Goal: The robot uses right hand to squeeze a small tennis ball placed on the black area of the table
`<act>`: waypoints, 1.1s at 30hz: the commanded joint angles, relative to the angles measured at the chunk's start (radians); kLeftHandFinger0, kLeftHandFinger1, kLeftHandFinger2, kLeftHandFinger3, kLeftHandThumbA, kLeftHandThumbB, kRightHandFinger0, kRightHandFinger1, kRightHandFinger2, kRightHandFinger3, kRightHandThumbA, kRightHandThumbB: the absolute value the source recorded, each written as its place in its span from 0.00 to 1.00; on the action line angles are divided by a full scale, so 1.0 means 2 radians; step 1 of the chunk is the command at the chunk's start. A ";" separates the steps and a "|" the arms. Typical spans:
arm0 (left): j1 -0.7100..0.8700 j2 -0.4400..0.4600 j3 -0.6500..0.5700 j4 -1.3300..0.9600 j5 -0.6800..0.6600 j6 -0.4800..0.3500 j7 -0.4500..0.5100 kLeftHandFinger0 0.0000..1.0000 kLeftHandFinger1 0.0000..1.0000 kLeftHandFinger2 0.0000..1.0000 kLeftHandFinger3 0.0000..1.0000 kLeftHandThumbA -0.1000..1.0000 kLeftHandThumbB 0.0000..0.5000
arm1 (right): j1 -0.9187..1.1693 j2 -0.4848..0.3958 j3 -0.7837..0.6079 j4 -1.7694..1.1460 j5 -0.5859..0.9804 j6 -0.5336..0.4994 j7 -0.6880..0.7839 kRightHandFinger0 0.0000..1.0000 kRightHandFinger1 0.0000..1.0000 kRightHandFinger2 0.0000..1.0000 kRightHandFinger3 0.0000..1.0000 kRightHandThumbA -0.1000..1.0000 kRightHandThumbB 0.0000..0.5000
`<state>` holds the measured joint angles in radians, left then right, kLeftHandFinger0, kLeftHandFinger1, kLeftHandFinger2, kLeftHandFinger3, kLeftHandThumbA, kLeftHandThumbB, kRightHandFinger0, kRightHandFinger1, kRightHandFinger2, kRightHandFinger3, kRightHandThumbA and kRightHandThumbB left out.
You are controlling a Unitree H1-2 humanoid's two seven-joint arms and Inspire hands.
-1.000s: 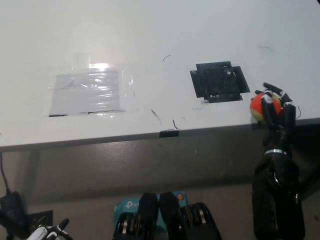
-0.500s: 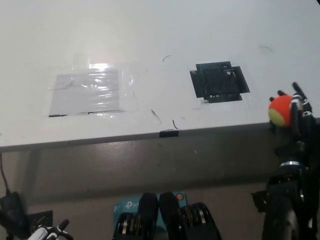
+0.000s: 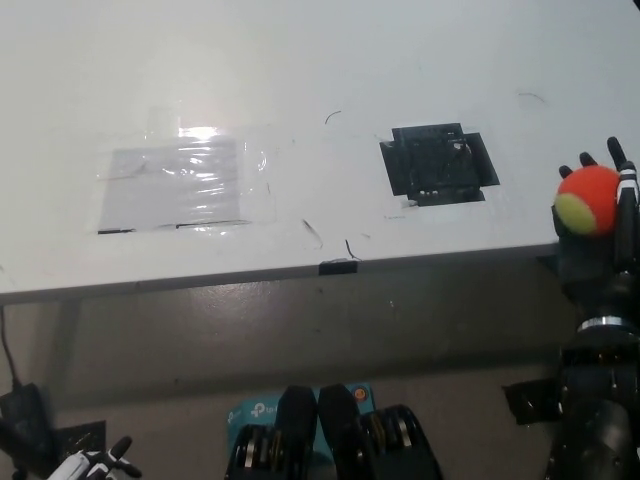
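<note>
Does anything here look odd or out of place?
Yes. The ball isn't on the black patch; the black right hand holds it off to the patch's right, near the table edge. The white left hand rests low.

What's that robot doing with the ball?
The robot's black right hand is holding a small orange and yellow ball at the right edge of the white table. The ball is off to the right of the black patch, not on it. The white left hand rests low down, barely in view.
</note>
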<state>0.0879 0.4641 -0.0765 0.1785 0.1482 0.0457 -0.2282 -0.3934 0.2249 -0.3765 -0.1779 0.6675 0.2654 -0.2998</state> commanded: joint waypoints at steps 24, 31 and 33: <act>0.011 0.016 0.001 -0.011 0.006 -0.013 -0.008 0.19 0.17 0.39 0.62 1.00 1.00 | -0.179 -0.214 0.304 0.213 -0.384 -0.042 0.020 0.01 0.11 0.50 0.45 0.00 0.62; 0.012 0.016 0.000 -0.014 0.005 -0.003 -0.010 0.19 0.15 0.36 0.56 1.00 1.00 | -0.267 -0.256 0.457 0.327 -0.511 -0.015 0.022 0.00 0.02 0.36 0.09 0.00 0.46; 0.011 0.018 -0.002 -0.016 0.008 0.003 -0.012 0.19 0.16 0.36 0.57 1.00 1.00 | -0.290 -0.258 0.497 0.368 -0.544 -0.012 0.016 0.00 0.05 0.42 0.14 0.00 0.57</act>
<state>0.1040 0.4651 -0.0803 0.1756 0.1528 0.0502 -0.2302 -0.6170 -0.1447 0.1433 0.2834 0.2944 0.3076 -0.3014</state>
